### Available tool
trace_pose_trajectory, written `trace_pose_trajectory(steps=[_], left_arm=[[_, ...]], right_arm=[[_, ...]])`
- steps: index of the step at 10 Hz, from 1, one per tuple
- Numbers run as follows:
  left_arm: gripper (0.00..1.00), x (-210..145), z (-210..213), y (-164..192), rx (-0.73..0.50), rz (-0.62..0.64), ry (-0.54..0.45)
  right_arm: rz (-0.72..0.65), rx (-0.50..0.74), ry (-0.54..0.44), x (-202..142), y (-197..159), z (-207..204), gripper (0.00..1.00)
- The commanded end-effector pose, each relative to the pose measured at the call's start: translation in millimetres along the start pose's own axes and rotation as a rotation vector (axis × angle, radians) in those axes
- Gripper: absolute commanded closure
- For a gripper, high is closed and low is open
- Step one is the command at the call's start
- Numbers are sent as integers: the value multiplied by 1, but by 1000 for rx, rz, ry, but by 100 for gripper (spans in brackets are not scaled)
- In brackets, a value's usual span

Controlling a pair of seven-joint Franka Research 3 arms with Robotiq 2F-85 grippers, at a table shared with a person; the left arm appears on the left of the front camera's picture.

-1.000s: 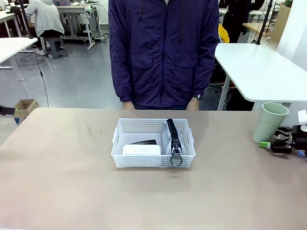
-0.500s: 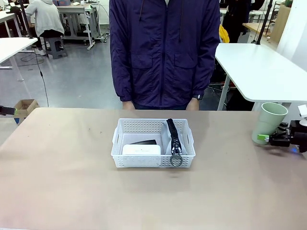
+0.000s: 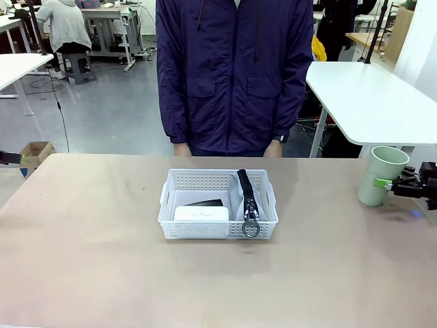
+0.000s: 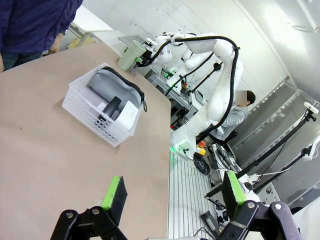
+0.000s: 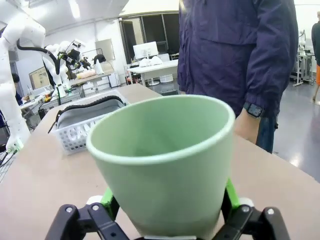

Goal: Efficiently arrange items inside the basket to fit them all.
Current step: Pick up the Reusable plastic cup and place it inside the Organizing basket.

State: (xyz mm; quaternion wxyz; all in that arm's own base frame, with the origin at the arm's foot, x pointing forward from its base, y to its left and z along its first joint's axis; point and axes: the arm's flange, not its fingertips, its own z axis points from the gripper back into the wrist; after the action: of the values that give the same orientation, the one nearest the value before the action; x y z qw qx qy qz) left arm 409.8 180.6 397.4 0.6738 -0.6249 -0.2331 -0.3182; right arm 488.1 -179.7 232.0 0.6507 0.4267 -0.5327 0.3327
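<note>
One shallow white basket (image 3: pixel 217 205) sits at the middle of the brown table (image 3: pixel 82 239), and three of the four items lie inside it. One small white box (image 3: pixel 201 213) rests against the near wall on the left side. One black stapler (image 3: pixel 205 203) lies just behind the box, mostly hidden by it, so little more than its dark top can be made out from the front. One grey pouch (image 3: pixel 247 199) fills the right side, its black zipper edge running from far to near and its metal ring (image 3: pixel 250 229) hanging over the near rim. From the left wrist camera the same one basket (image 4: pixel 102 107) shows the pouch (image 4: pixel 107 87) lying along one long side.

The fourth item, one pale green cup (image 3: pixel 384 175), stands upright on the table far to the right, well apart from the basket. The right gripper (image 3: pixel 390 184) is at the cup's right side; in its own camera the cup (image 5: pixel 162 160) sits between the two green pads, which appear to press its lower wall on both sides, so the gripper seems clamped on the cup. The cup's base is out of sight there, so whether it rests on the table cannot be told from that view.

The left gripper (image 4: pixel 172 195) hangs over the table's left part with its two fingers spread wide and nothing between them.

One person (image 3: pixel 235 75) in a dark blue jacket stands at the far side.
</note>
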Motion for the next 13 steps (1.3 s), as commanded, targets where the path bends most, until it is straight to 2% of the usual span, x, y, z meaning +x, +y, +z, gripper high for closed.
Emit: trace_pose_trajectory(steps=[1, 2, 3, 4, 5, 7, 8, 9, 10, 11, 12, 13], left_arm=[[0, 0, 0, -3, 2, -18, 9], [0, 0, 0, -3, 2, -18, 9], [0, 0, 0, -3, 2, -18, 9], [0, 0, 0, -3, 2, -18, 9], [0, 0, 0, -3, 2, -18, 9], [0, 0, 0, -3, 2, -18, 9], [0, 0, 0, -3, 2, -18, 9], [0, 0, 0, -3, 2, -18, 9], [0, 0, 0, -3, 2, -18, 9], [0, 0, 0, -3, 2, -18, 9], [0, 0, 0, -3, 2, -18, 9], [0, 0, 0, -3, 2, -18, 9]], right_arm=[[-39, 26, -13, 6, -2, 1, 0], [-54, 30, -19, 6, -3, 1, 0], [-50, 40, -10, 5, -3, 0, 42], [-49, 42, -7, 5, -3, 1, 56], [-47, 45, -11, 6, -2, 2, 99], [-35, 51, 7, 12, 5, 6, 100], [-31, 68, 82, 31, 17, 5, 100], [-28, 90, 172, 61, 32, -1, 68], [9, 87, 268, 96, 52, -16, 68], [35, 119, 356, 127, 72, -38, 100], [49, 121, 454, 152, 92, -67, 68], [62, 156, 521, 165, 110, -95, 100]])
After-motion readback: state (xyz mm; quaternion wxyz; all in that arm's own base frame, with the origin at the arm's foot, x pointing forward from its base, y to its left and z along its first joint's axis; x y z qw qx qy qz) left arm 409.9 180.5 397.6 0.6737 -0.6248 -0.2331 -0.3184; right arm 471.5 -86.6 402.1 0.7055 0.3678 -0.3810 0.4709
